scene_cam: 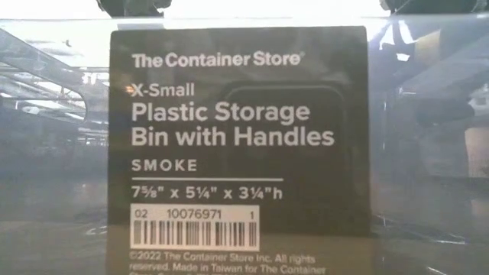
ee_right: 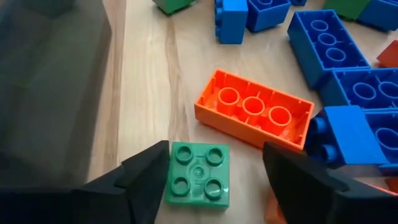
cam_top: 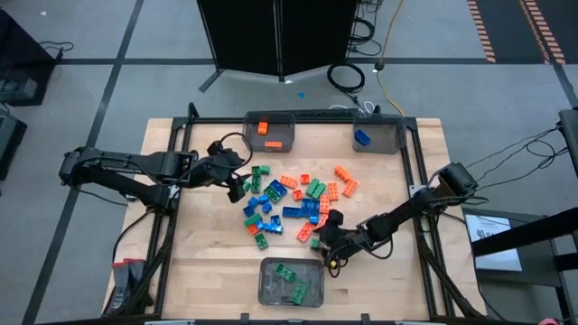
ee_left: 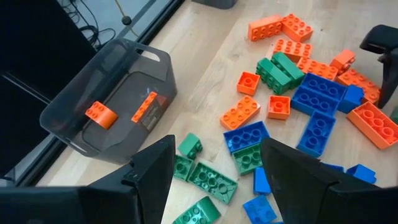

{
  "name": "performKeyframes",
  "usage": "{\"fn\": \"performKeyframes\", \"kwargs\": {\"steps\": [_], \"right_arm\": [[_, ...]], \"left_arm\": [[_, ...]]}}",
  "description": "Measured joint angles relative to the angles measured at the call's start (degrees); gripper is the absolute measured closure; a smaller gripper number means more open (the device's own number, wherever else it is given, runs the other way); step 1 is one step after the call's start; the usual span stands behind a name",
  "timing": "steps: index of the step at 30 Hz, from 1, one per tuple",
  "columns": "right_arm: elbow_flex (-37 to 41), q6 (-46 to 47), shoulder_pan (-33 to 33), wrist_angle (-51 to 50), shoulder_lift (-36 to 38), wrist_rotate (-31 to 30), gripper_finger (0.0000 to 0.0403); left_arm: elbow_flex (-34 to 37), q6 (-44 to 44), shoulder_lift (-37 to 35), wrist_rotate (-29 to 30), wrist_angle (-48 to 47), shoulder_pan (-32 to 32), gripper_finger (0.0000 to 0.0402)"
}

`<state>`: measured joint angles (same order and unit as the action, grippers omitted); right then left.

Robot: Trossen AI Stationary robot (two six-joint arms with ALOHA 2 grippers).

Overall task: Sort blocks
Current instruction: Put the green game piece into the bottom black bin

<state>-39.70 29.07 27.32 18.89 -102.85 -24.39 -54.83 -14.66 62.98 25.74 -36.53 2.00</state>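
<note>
Evidently the right pincer (ee_right: 214,180), spread, straddles a green block (ee_right: 198,173) lying near the six o'clock bin (cam_top: 291,282), ready to pinch; the left pincer (ee_left: 214,168) hovers spread.

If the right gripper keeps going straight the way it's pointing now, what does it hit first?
Most likely the small green block, which sits studs-up between the right gripper's open fingers. Just past it lies an upside-down orange block, then blue blocks. Depth is hard to judge from the wrist view.
</note>
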Motion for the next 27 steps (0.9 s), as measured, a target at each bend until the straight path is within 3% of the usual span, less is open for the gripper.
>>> {"fn": "performKeyframes", "kwargs": {"steps": [9,21,27], "right_arm": [[0.2,-0.8,0.1,-0.7,-0.3,4.9,0.0190],[0.2,-0.1,-0.7,-1.2,-0.2,5.3,0.0192],[0.2,-0.4,-1.5,-1.2,-0.2,5.2,0.0225]], "left_arm": [[0.0,-0.1,0.0,0.0,0.0,0.0,0.0162],[0.0,0.0,0.0,0.6,0.0,-0.1,0.0162],[0.0,0.0,0.0,1.3,0.0,-0.1,0.0162]]}}
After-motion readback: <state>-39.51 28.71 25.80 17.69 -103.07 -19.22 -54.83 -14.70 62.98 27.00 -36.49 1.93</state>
